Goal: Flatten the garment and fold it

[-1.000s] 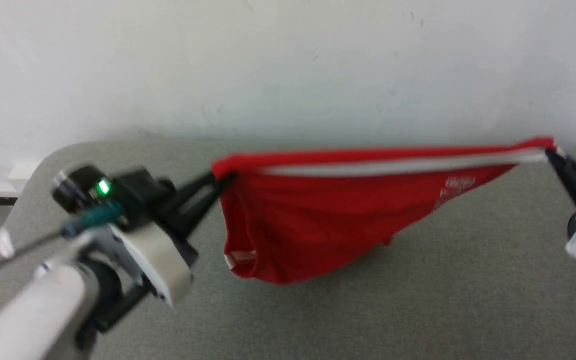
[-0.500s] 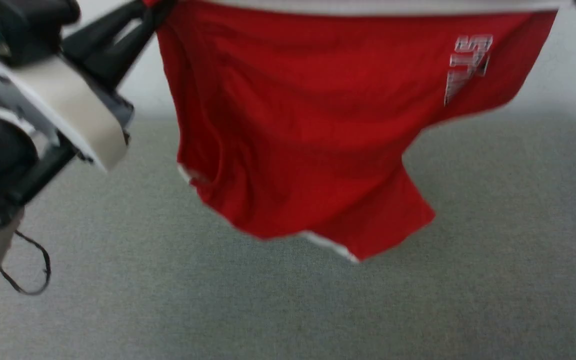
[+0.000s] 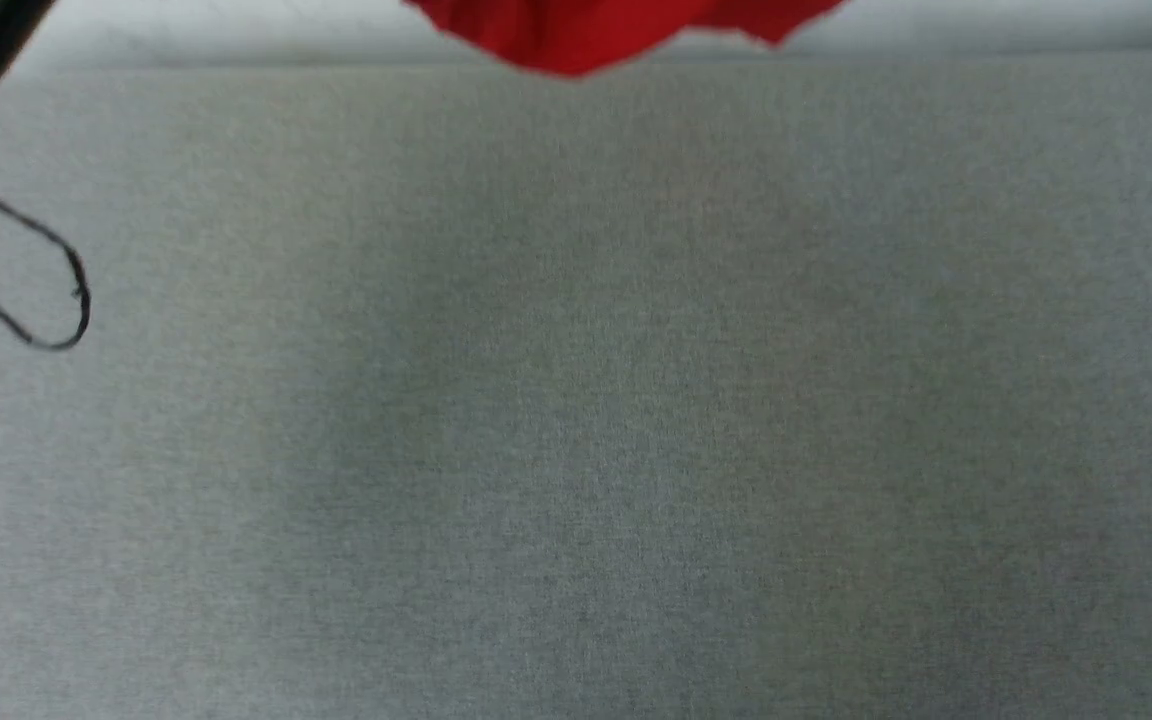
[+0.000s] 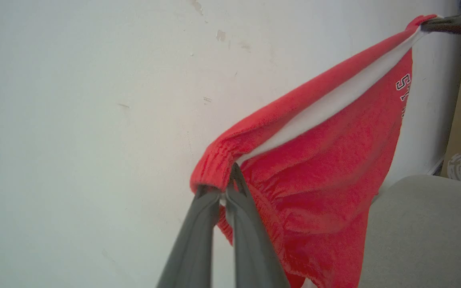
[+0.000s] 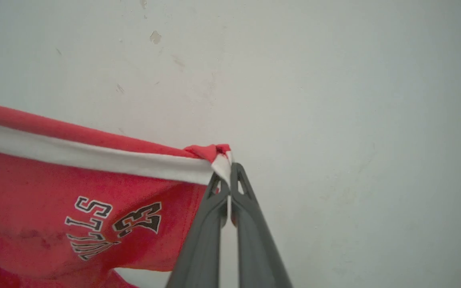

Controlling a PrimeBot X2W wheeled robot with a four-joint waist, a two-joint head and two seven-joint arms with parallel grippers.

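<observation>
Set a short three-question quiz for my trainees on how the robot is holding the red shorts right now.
1. True or false: the soft red shorts with a white side stripe lie flat on the grey fabric-covered table.
2. Which part does the left hand pinch? A) the gathered waistband end; B) the printed lettering; C) nothing.
3. Name what the right hand is shut on.
Key: 1 false, they hang stretched between both hands, above the table; 2 A; 3 the shorts' white-striped corner.
</observation>
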